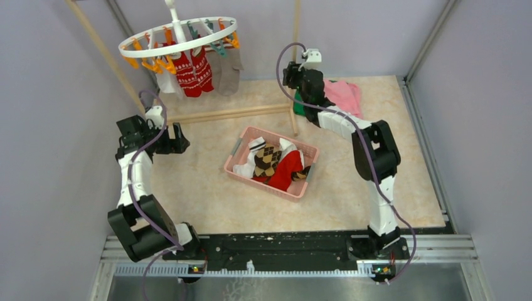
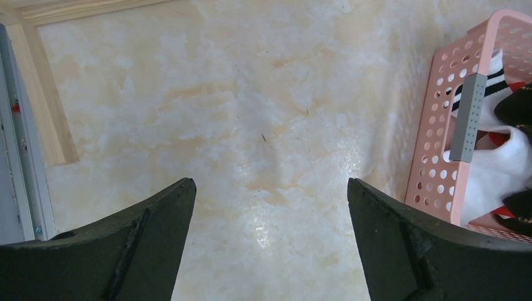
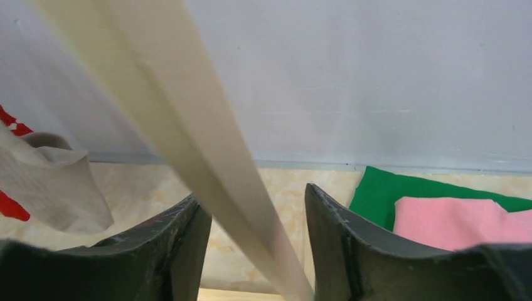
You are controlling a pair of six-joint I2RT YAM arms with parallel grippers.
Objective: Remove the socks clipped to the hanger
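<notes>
With the grey sock (image 1: 229,75) clipped to the hanger (image 1: 177,31), close your half-open, empty right claw (image 3: 251,195) around the wooden post (image 3: 157,106), while your left claw (image 2: 270,183) hangs wide beside the basket (image 2: 433,144).

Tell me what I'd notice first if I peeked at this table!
The white round hanger at the back left, with its orange and teal clips and red, white and grey socks dangling from it. Next, the pink basket in the middle of the table, with loose socks piled inside.
</notes>
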